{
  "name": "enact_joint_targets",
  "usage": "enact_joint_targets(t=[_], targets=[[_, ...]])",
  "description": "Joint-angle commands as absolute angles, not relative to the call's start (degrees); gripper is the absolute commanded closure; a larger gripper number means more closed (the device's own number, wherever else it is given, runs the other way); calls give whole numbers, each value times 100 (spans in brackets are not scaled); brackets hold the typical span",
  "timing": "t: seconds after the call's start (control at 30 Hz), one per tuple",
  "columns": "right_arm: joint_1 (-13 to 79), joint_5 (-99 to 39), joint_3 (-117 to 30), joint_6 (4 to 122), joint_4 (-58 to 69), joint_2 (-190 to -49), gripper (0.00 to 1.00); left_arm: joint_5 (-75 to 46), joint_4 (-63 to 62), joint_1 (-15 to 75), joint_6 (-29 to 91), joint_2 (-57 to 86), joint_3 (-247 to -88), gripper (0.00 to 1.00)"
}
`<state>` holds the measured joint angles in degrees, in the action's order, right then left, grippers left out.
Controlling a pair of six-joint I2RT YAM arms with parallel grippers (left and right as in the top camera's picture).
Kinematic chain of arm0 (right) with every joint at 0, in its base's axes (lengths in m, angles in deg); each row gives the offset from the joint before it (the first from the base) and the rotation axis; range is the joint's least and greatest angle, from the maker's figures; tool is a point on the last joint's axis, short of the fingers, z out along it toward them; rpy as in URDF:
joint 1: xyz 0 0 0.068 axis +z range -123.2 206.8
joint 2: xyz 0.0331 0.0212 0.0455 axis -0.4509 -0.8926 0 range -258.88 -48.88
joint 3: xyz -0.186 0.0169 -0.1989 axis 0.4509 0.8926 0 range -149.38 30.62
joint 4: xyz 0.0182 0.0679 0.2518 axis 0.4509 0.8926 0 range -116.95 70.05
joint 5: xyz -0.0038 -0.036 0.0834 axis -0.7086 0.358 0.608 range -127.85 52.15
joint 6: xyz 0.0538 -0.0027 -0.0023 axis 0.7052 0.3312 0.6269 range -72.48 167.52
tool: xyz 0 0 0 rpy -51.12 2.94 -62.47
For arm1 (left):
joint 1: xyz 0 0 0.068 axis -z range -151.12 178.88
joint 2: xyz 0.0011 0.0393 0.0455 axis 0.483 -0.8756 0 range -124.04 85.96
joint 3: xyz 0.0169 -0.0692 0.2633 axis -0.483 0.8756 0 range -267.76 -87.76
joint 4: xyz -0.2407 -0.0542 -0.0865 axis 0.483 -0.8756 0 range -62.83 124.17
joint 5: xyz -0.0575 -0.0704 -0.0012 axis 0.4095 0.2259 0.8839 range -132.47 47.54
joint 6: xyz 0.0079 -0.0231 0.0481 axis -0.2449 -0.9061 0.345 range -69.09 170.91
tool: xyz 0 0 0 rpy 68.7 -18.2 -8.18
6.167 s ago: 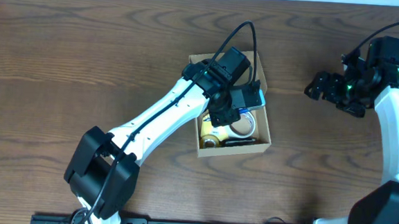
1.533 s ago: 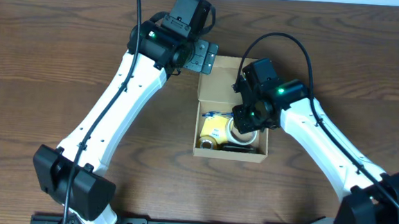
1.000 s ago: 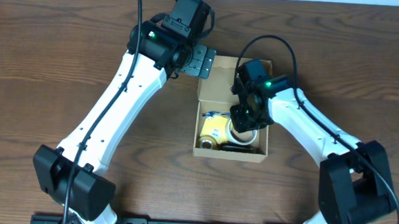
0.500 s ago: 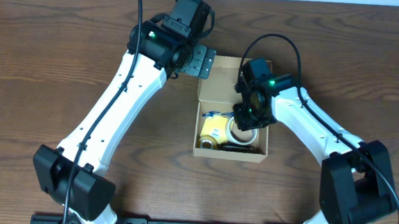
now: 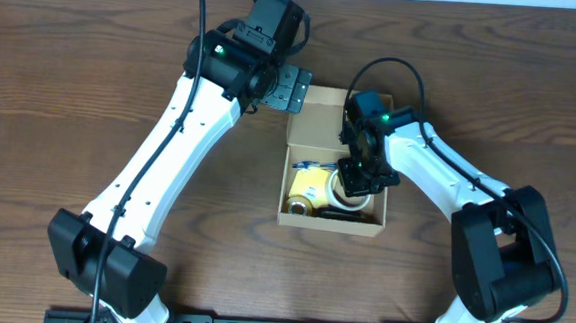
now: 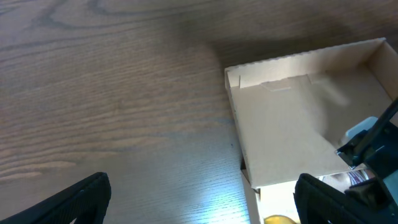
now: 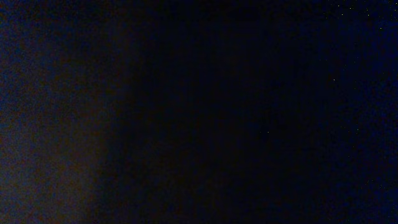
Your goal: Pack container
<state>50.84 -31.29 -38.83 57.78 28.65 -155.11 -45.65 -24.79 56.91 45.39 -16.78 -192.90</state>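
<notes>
Overhead view: a dark brown wood-grain table (image 5: 52, 87) with two white, black-jointed robot arms reaching toward its centre. The container (image 5: 320, 121), a plain tan cardboard box with matte, unprinted walls, lies open in the middle of the table. In its near half are a yellow tape roll (image 5: 308, 191), a white ring (image 5: 348, 198) and a thin black object (image 5: 343, 214) along the front wall. A small blue-and-yellow item beside them carries print too small to read. The left gripper (image 5: 285, 87) hovers at the box's far left corner, its dark metal jaws spread with nothing in them. The right gripper (image 5: 355, 181) is lowered into the box above the white ring, jaws clenched together. Whether it pinches anything cannot be told.

Left wrist view: smooth tan cardboard of the container (image 6: 292, 124) fills the right side, its cut edge faintly corrugated, on streaked wood. The left gripper (image 6: 202, 196) is released, its black fingers (image 6: 87, 196) far apart at the bottom corners.

Right wrist view: almost wholly black, and nothing can be made out.
</notes>
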Motion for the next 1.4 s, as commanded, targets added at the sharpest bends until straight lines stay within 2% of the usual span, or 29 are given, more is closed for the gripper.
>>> enact_joint_targets(t=[0.0,0.1,0.57,0.6,0.67,0.7,0.9,1.03,1.13,1.37], targets=[[5099,-3539,-3959,5868,3070,-15540,97,-4582,-2505,5682,4622,-1590,-19384,5],[5092,-3767,-3959,5907,3287,-15540,98,-4584,-2505,5682,4622,-1590,-19384,5],[5094,-3559,-3983,5903,2657,-15540,97,-4582,-2507,5682,4624,-1590,-19384,5],[5092,-3511,-4023,5905,2661,-15538,95,-4582,-2507,5682,4626,-1590,-19384,5],[5092,-3445,-4287,5903,2856,-15518,73,-4589,-2510,5680,4674,-1590,-19384,5],[5092,-3515,-4484,5903,3000,-15494,70,-4602,-2507,5674,4700,-1590,-19384,5],[4922,-3795,-6462,5617,3940,-15452,63,-4591,-2536,5505,4709,-1590,-19384,5],[4579,-4460,-7411,5619,4417,-15452,56,-4593,-2674,5368,4735,-1590,-19384,5],[4120,-4495,-7415,5619,4618,-15472,55,-4591,-2724,5241,4663,-1590,-19384,9],[3436,-4490,-7231,5498,4594,-15487,57,-4256,-3071,4603,4189,-1593,-19299,10]])
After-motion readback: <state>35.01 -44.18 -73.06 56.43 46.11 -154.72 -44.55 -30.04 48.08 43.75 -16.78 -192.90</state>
